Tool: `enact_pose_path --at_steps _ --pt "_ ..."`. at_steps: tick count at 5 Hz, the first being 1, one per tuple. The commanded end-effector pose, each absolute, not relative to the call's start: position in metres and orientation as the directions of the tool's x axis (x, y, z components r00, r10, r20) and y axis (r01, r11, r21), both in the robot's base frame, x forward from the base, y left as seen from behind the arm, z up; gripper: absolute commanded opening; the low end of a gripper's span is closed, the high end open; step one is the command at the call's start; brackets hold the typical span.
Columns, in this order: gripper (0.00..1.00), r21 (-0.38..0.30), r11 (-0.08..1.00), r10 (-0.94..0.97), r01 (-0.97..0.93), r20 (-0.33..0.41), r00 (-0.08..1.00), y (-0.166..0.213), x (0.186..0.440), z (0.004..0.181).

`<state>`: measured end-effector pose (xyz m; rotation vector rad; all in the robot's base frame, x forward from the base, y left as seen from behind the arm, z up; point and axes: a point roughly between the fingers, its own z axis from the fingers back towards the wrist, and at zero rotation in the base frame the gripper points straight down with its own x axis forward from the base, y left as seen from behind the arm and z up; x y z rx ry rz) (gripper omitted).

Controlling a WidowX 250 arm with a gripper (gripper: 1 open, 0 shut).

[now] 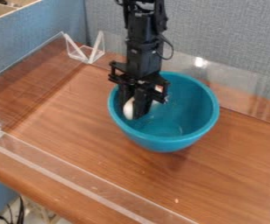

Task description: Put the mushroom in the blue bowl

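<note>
Item: mushroom (129,108); small toy, pale cream body showing between the black fingers; cap colour hard to make out from this view

Location: held inside the blue bowl (190,122), at its left inner side, below the rim line; whether it touches the bowl's wall or floor cannot be told

Gripper: gripper (138,105); pointing straight down into the bowl; jaws clamped on the mushroom, one finger either side of the pale body

Weight: judged very light; the arm carries it with no visible sag

Stiffness: judged firm enough to hold its shape under the squeeze; no visible crushing, though the view is too small to be sure

Surface: likely smooth and rounded; a rounded form can roll or squirt out of a narrow pinch

Fragility: judged low; a short drop into the bowl should do it no harm

Best hold: across the thick stem or the widest part of the body, fingers on opposite sides, as appears to be the case here

Receiving vessel: bowl is glossy, deep and wide; on release the toy will likely roll to the bottom and stay

Support: wooden table (67,122); bowl stands upright on it

Task state: placement judged nearly complete; release not yet done
</note>
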<state>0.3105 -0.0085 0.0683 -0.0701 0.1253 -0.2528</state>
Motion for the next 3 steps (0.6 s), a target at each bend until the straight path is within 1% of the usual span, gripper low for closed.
enact_pose_path --at_steps 1,3 --pt "0.00 -0.059 0.943 -0.328 0.327 -0.004 0.945 -0.0173 0.3188 0.1123" --pt "0.00 -0.065 0.917 -0.394 0.393 -0.004 0.919 -0.0224 0.3188 0.1220"
